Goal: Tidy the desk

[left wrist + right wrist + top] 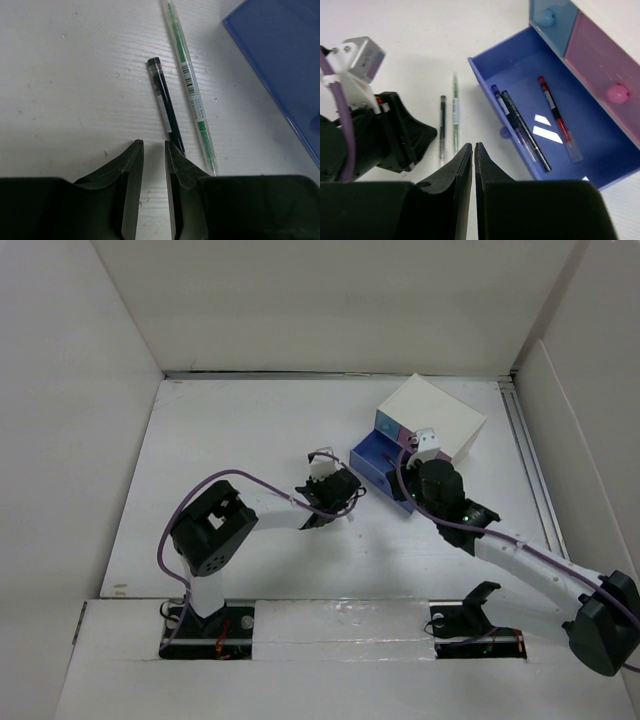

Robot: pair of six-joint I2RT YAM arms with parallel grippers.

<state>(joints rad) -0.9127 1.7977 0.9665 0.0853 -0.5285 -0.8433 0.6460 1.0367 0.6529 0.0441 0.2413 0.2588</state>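
The desk [230,440] is a white tabletop walled by white panels. A black pen [164,102] and a green pen [189,85] lie side by side on it, left of an open blue drawer [285,55]. My left gripper [154,145] hovers low over the desk, narrowly open and empty, with the black pen's near end beside its right finger. My right gripper [473,146] is shut and empty, above the desk between the two pens [442,125] and the blue drawer [580,125]. In the top view the left gripper [345,498] and right gripper [425,490] flank the drawer's [378,462] front.
The drawer belongs to a small white box [430,415] at the back right, with a shut pink drawer [610,60] and a light-blue one [550,20]. The open drawer holds two dark pens [520,125] and a red pen [559,120].
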